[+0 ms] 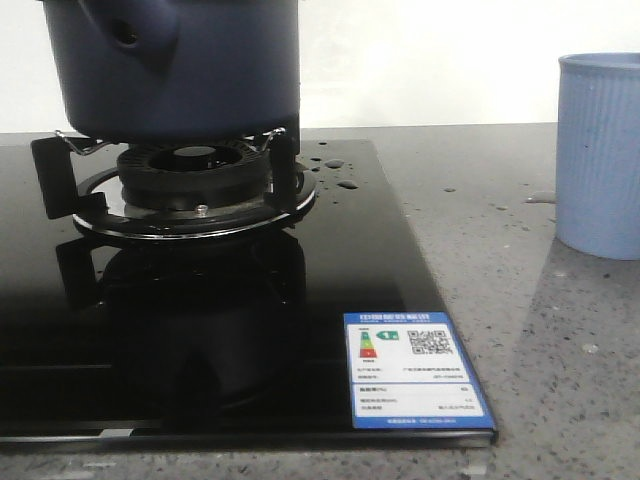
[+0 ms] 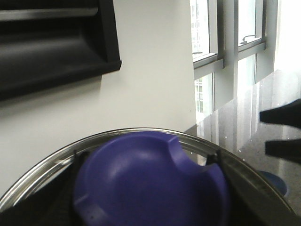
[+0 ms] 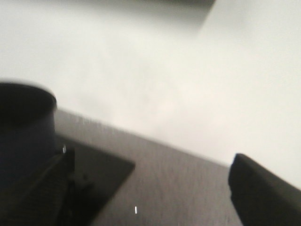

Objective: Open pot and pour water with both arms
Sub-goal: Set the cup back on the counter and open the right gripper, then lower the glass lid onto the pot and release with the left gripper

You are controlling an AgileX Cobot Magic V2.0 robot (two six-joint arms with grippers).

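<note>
Far left of the front view: black pan-support arm (image 1: 52, 172) jutting out past the burner, its outer end close to the frame edge. Just right of it, the pot (image 1: 180, 65), dark navy, seated on the supports over the burner (image 1: 195, 170); rim and whatever tops it cut off by the upper frame edge, only the lower wall and the rounded stub with its small hole visible. Beneath, the black glass hob (image 1: 240, 350), mirror-dark, reflecting burner and pot as a murky shape hard to separate from the glass itself. Right of the burner, water (image 1: 345, 183) as a few droplets and one small shiny puddle on the glass, with more specks further right on the grey speckled counter (image 1: 500, 300). Near the hob's front right corner, a blue-edged energy label (image 1: 415, 370), print too small to read. Far right, a light blue ribbed cup (image 1: 600, 150), standing upright on the counter, its right side cropped, well apart from the pot.

No arm in the front view. Left wrist view: left gripper (image 2: 150, 188) largely hidden, dark finger shapes either side of a round purple-blue lid-like piece (image 2: 150, 181) ringed by a shiny metal rim; grip or no grip, cannot tell. Right wrist view badly blurred: right gripper (image 3: 155, 193) spread wide, fingers far apart, nothing between them, the pot (image 3: 23, 132) a dark smear beyond one finger.
</note>
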